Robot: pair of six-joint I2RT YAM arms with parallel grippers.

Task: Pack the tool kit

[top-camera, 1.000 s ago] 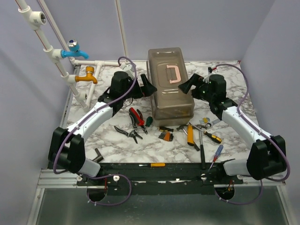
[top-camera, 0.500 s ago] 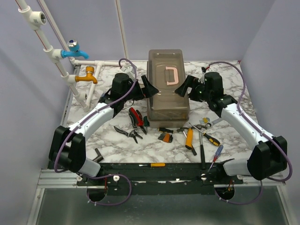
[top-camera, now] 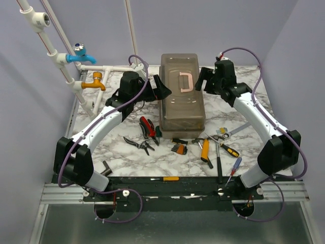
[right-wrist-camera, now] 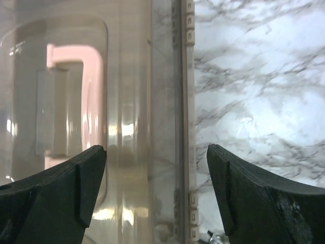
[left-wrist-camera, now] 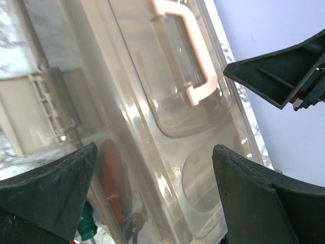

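Observation:
The closed toolbox [top-camera: 183,104], with a smoky lid and a pink handle [top-camera: 187,81], stands at the back middle of the marble table. My left gripper [top-camera: 161,90] is open at the box's left edge; in the left wrist view [left-wrist-camera: 155,152] its jaws span the lid [left-wrist-camera: 152,101], with a red-handled tool [left-wrist-camera: 114,178] showing through. My right gripper [top-camera: 203,81] is open at the box's right edge; in the right wrist view [right-wrist-camera: 156,150] it straddles the lid's rim [right-wrist-camera: 177,101]. Loose tools lie in front: red pliers [top-camera: 147,126], black pliers [top-camera: 139,145], hex keys [top-camera: 179,148].
An orange-handled tool [top-camera: 204,150], a yellow-black screwdriver [top-camera: 226,149], a wrench [top-camera: 228,133] and a red-blue screwdriver [top-camera: 234,168] lie front right. A yellow screwdriver [top-camera: 165,179] lies at the front edge. Blue [top-camera: 81,55] and orange [top-camera: 95,82] taps on white pipes stand back left.
The toolbox has turned from a slant to square with the table. My right gripper has moved back along its right side. My left gripper has risen slightly.

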